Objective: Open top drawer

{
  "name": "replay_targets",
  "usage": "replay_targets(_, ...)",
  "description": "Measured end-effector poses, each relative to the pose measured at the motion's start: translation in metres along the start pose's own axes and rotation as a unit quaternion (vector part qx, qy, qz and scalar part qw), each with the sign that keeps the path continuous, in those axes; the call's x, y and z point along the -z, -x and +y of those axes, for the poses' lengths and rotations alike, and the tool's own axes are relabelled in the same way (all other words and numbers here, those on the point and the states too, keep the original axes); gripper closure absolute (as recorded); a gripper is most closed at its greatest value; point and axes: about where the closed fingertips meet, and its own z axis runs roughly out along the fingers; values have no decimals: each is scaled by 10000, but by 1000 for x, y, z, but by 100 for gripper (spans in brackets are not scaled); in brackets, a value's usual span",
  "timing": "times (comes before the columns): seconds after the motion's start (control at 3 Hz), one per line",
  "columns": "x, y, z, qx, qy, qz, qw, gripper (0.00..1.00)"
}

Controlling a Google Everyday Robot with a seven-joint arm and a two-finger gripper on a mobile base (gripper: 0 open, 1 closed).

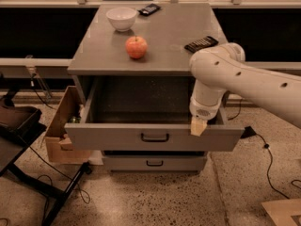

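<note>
- Top drawer (108,136) pulled well out of the grey cabinet, deep grey interior open to view; wide flat front facing the camera, small black bar handle (154,137) at its middle.
- Pincer (198,126) down at the drawer's right end (right of the handle), tan tip against the upper edge of the front panel. Clenched or released: cannot tell.
- White arm (244,79) reaching in from the right, bent above the drawer's right side.
- On the counter (169,55): red apple (136,47) near the front middle, white bowl (121,19) behind it toward the back, one dark flat device (201,44) at the right edge beside the arm, and another dark device (149,9) at the back, just beside the bowl.
- Below the open drawer, a narrower lower drawer (122,163) with its own black handle.
- Left of the cabinet, an open cardboard box (59,124) on the speckled floor. To the right, a black cable (270,161) trailing across it.
</note>
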Motion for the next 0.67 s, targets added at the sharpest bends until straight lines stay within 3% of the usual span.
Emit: replay_targets(0.67,0,0,0,0,0,0,10000,61)
